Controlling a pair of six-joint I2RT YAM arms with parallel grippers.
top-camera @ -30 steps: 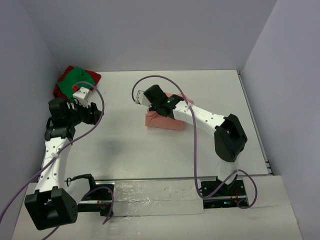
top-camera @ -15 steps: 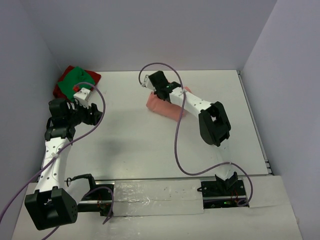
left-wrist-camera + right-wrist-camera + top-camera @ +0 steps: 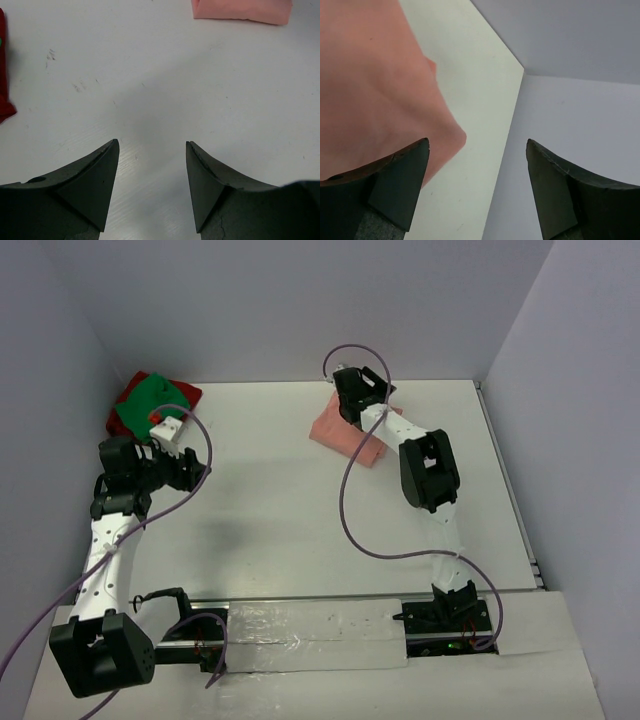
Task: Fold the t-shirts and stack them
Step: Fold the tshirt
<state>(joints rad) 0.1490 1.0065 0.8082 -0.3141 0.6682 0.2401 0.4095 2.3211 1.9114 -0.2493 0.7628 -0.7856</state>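
Pink shirt (image 3: 340,432) folded, far middle of table (image 3: 300,530). Right gripper (image 3: 477,170) over its far edge, jaws apart, nothing between them. Green shirt (image 3: 145,400) lies on red shirt (image 3: 186,393) in far left corner. Left gripper (image 3: 152,165) nearby, jaws apart over the table, holding nothing

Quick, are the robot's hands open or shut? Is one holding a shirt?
Left gripper: open, holding nothing.
Right gripper: open, empty; pink t-shirt beside one finger.

place: robotics lab cell | cues: plain white bench (image 3: 270,530) boxed by bare grey walls (image 3: 300,300) | left arm (image 3: 103,555), right arm (image 3: 430,475) bolted on, purple cables (image 3: 343,502) trailing
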